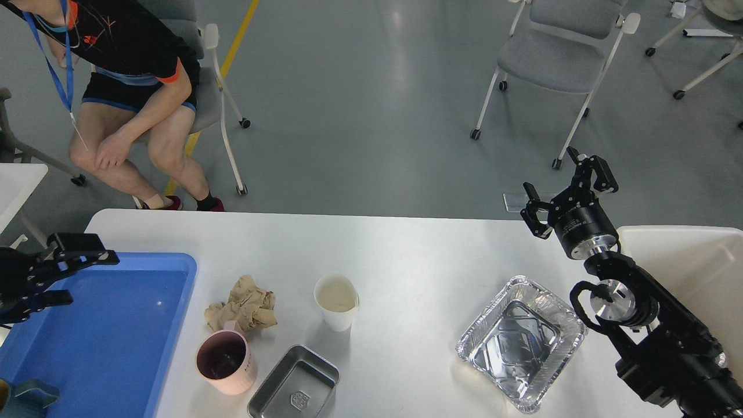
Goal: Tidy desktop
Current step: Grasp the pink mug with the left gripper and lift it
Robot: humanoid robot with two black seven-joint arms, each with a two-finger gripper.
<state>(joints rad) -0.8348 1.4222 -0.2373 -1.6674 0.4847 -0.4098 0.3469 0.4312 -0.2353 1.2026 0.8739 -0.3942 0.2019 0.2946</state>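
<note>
The white desktop (406, 249) holds a crumpled brown paper (244, 305), a white paper cup (336, 301), a pink mug (224, 361), a small steel tray (295, 383) and a foil tray (519, 342). My left gripper (75, 276) is open and empty at the far left, over the blue tray's left rim. My right gripper (569, 186) is open and empty, held above the desktop's far right edge.
A blue plastic tray (98, 342) lies at the left with a teal object (26, 397) at its front corner. A white bin (691, 267) stands at the right. A person (127, 87) sits on a chair beyond the far left corner. Grey chairs (557, 52) stand behind.
</note>
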